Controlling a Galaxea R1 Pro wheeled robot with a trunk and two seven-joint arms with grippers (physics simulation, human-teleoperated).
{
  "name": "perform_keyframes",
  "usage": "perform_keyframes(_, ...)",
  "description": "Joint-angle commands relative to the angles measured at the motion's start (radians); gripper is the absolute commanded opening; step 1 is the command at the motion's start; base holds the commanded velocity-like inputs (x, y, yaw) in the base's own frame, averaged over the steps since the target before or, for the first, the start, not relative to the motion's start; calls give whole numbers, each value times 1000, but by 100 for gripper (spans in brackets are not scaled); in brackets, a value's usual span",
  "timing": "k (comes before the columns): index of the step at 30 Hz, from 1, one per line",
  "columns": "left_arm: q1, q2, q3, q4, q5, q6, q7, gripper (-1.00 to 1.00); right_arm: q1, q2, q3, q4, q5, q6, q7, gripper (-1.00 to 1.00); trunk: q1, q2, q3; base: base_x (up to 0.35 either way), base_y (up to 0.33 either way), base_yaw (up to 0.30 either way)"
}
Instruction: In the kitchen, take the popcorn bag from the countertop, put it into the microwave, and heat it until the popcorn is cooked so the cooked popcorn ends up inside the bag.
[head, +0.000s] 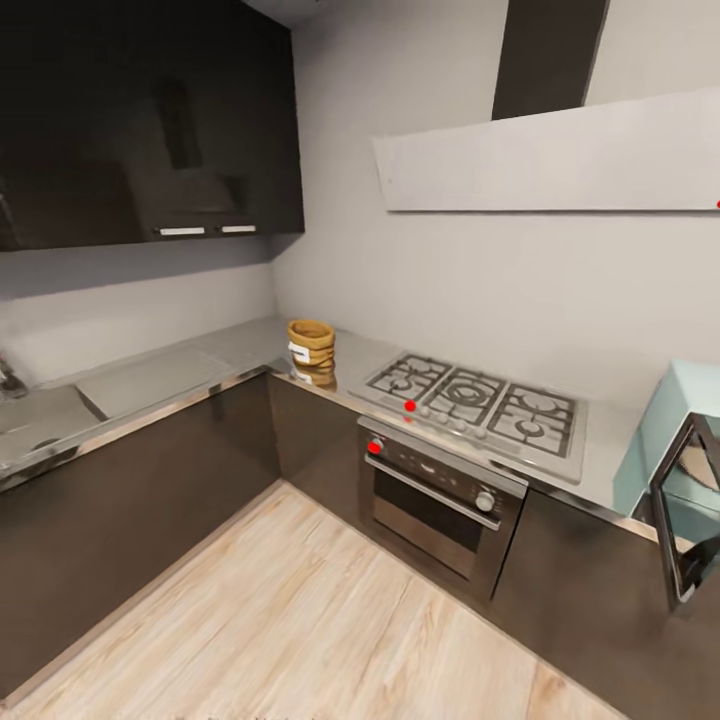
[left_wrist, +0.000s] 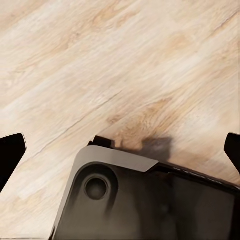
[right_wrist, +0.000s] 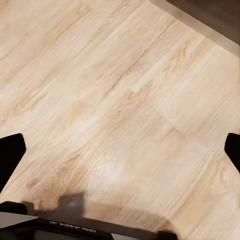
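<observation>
1. One popcorn bag (head: 311, 345) stands on the countertop (head: 150, 380).
2. One microwave (head: 680, 440) is at the right edge, with its door open.
3. One gas hob (head: 478, 400) has five burners.
4. One built-in oven (head: 440, 500) is under the hob.
5. Two white handles (head: 208, 230) are on the dark upper cabinets.
6. One range hood (head: 550, 150) hangs on the wall.
7. Each wrist view shows two dark fingertips (left_wrist: 10, 155) (right_wrist: 10, 155), set wide apart over the wooden floor (right_wrist: 120, 100).

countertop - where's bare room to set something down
The countertop is bare between the sink corner and the popcorn bag, and in the strip between the gas hob and the microwave. The hob's grates crowd the middle.
</observation>
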Motion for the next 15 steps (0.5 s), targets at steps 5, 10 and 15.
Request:
perform_keyframes(5,-1,0,3,1,3,-3,0,100,0,1,-5,0,6,-3,6,100,-19,34,14,108,0,277)
perform_keyframes(10,-1,0,5,1,3,-3,1,100,0,1,-5,0,6,-3,6,100,-38,69,30,185,0,277)
perform_keyframes(15,-1,1,5,1,3,-3,1,100,0,1,-5,0,7,-3,6,100,-57,104,45,18,0,277)
